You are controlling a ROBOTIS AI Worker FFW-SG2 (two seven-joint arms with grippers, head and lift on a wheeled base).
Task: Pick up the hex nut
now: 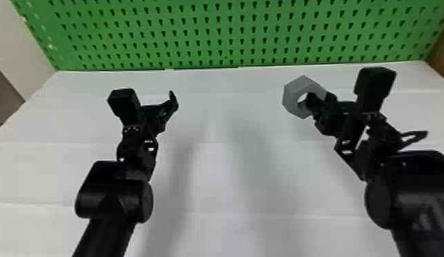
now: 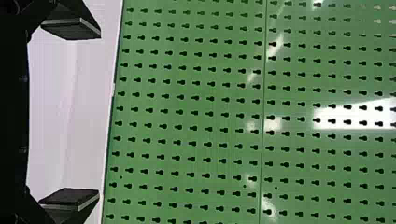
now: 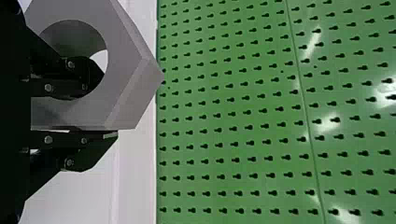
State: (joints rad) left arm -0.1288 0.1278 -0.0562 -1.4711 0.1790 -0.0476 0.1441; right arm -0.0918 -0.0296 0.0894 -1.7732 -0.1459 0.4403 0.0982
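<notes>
Right gripper (image 3: 103,109): clamped on gray hex nut (image 1: 291,96), one finger through its hole | left gripper (image 2: 95,114): jaws apart | squeeze firmly, move smoothly, prevent swivelling

The hex nut (image 1: 292,92) is plain grey, its facets running from lighter to darker grey. Black covers the left fingers (image 1: 173,101), the right fingers (image 1: 330,97), the left arm (image 1: 108,200) and the right arm (image 1: 416,184). The surface (image 1: 217,164) is white, crossed by faint lines and soft grey shadows. The pegboard (image 1: 224,24) is green, patterned with regular rows of dark keyhole-shaped holes and marked with white glare.
</notes>
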